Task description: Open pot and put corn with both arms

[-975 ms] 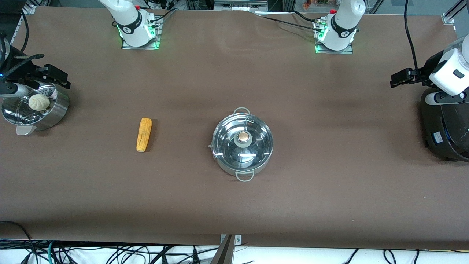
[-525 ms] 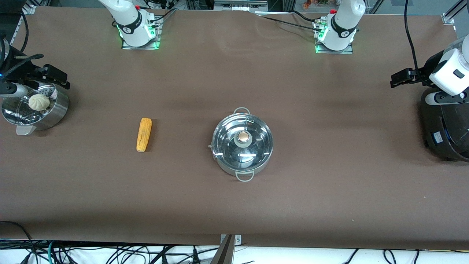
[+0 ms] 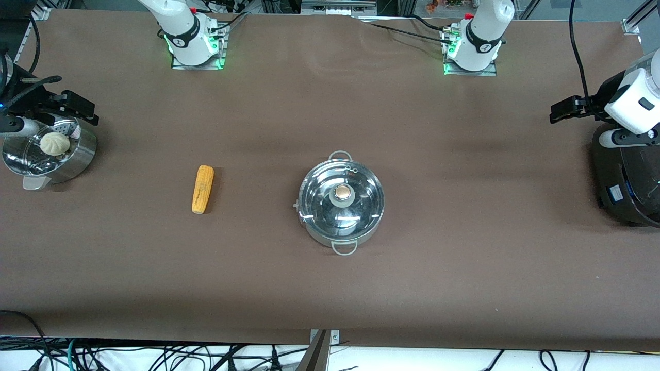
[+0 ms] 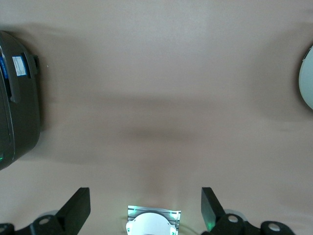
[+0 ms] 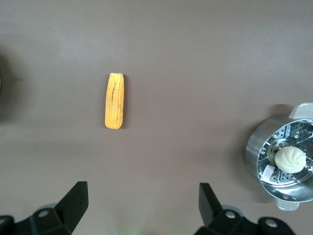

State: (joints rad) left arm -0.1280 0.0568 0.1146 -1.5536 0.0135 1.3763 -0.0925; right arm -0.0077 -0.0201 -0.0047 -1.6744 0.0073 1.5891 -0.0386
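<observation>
While both grippers (spread wide) wait, pot (image 3: 342, 200) stays lidded.

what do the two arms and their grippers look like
Both arms are glossy white with black joint bands, on steel base plates glowing green, with small red parts and black cables at the bases. The left gripper and right gripper are matte black, each with two flat, wedge-shaped fingers.

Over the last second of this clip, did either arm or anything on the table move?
Nothing visibly changed. The yellow-orange corn cob lies on the table, the shiny steel pot has its lid on, and the left hand and right hand wait open at the table's ends.
</observation>
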